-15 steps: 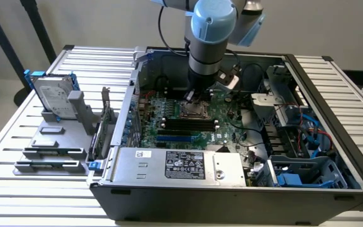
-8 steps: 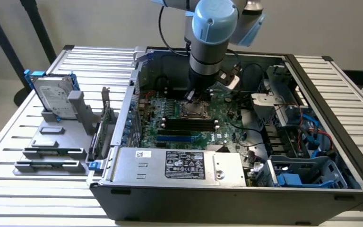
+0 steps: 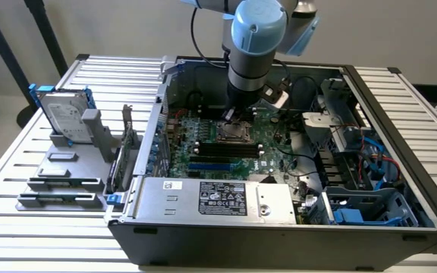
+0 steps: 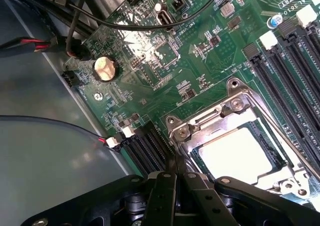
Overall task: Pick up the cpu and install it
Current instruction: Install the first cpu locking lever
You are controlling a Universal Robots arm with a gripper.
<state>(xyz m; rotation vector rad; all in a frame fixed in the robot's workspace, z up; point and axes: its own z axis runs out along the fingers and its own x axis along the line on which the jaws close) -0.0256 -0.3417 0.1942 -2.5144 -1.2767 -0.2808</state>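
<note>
Your gripper (image 4: 175, 178): fingers closed together, holding nothing, just above the socket (image 4: 240, 141). Cpu (image 4: 235, 156): seated in that socket on the motherboard (image 4: 150, 60). Case (image 3: 279, 239): open, on a slatted table (image 3: 112, 68); pale wall beyond.

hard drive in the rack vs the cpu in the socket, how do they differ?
The hard drive stands upright in a blue frame on the grey rack outside the case; the cpu lies flat in the motherboard socket, under the gripper. The hard drive is much larger than the cpu. Both have silvery tops.
</note>
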